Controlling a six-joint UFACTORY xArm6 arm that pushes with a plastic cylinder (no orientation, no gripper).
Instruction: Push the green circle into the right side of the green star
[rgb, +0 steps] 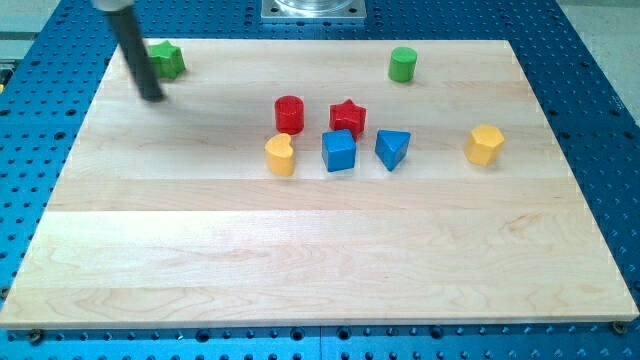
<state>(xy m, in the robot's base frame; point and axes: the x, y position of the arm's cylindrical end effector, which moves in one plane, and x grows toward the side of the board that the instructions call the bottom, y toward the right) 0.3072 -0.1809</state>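
The green star (167, 59) lies near the board's top left corner. The green circle (402, 64) stands at the top edge, right of the middle, far from the star. My tip (152, 97) rests on the board just below and left of the green star, its rod partly covering the star's left edge. Whether it touches the star I cannot tell.
A cluster sits mid-board: a red cylinder (289, 114), a red star (347, 116), a yellow heart-like block (280, 155), a blue cube (339, 151) and a blue triangle (392, 149). A yellow hexagon (484, 144) lies at the right. The wooden board (320, 260) rests on a blue perforated table.
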